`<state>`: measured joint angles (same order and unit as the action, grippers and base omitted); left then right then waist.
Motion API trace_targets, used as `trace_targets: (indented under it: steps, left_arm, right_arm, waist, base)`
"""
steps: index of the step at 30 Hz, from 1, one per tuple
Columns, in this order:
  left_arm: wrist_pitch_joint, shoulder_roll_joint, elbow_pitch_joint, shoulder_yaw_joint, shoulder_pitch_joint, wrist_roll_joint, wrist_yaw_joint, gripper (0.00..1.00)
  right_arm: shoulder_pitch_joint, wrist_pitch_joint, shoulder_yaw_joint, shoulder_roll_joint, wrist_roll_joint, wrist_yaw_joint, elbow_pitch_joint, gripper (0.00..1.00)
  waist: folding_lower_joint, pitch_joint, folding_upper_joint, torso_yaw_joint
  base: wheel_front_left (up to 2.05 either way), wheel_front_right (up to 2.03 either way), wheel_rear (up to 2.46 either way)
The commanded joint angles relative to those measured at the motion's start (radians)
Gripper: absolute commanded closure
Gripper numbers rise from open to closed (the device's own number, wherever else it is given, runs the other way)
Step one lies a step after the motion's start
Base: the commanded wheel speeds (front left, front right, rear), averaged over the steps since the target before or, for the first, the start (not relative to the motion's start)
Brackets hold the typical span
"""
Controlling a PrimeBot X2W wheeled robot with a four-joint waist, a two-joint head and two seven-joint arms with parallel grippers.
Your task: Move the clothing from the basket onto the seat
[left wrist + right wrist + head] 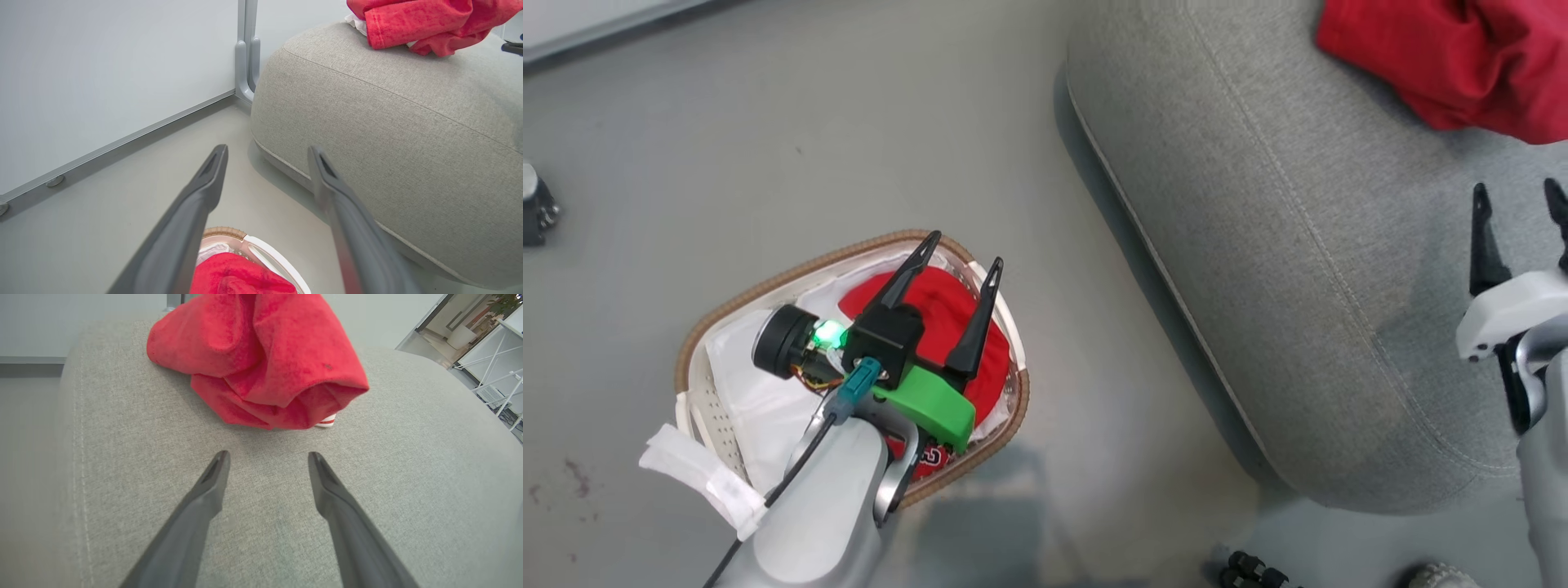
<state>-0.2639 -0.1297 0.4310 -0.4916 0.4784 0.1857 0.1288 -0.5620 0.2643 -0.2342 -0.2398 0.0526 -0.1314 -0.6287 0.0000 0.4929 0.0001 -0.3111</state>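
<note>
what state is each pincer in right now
left pincer: open, empty, over the red clothing in the basket
right pincer: open, empty, over the seat, short of the red garment

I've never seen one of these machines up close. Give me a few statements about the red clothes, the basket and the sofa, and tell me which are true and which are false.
1. A red garment lies on the grey seat. True.
2. The left gripper hangs open above the basket. True.
3. The basket is empty. False: red clothing lies in it.
4. The right gripper grips the red garment. False: its fingers stand apart with nothing between them, and the garment lies beyond their tips.
5. The basket stands on the seat. False: it stands on the floor beside the seat.
</note>
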Motion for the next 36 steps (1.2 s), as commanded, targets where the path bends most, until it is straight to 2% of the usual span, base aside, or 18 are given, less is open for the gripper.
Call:
trace_targets:
  steps: [1,8,17,25,36]
  left_arm:
    - [-0.001,0.005,0.003,0.014,-0.022,0.003,0.003,0.00]
    - [-0.001,0.034,0.005,0.082,-0.084,-0.002,0.003,0.00]
    - [-0.001,0.064,0.020,0.181,-0.172,-0.011,-0.005,0.00]
    - [-0.001,0.071,0.043,0.279,-0.229,-0.031,-0.016,0.00]
    - [-0.001,0.077,0.016,0.412,-0.309,-0.054,-0.032,0.00]
  right_arm:
    - [0.025,0.000,0.006,0.010,-0.001,0.001,0.016,0.00]
    - [0.075,0.000,0.072,0.046,-0.016,0.001,0.104,0.00]
    - [0.117,0.000,0.190,0.094,-0.070,0.001,0.224,0.00]
    - [0.149,0.000,0.280,0.116,-0.125,0.001,0.215,0.00]
    - [0.231,0.000,0.312,0.112,-0.141,0.001,0.230,0.00]
  waist:
    - [0.0000,-0.057,-0.0001,0.007]
    - [0.0000,-0.143,-0.0001,0.045]
    - [0.0000,-0.254,-0.0001,0.139]
    - [0.0000,-0.323,-0.0001,0.214]
    - [0.0000,-0.397,-0.0001,0.293]
  base:
    - [0.00,0.00,0.00]
    - [0.00,0.00,0.00]
    - [0.00,0.00,0.00]
    - [0.00,0.00,0.00]
    - [0.00,0.00,0.00]
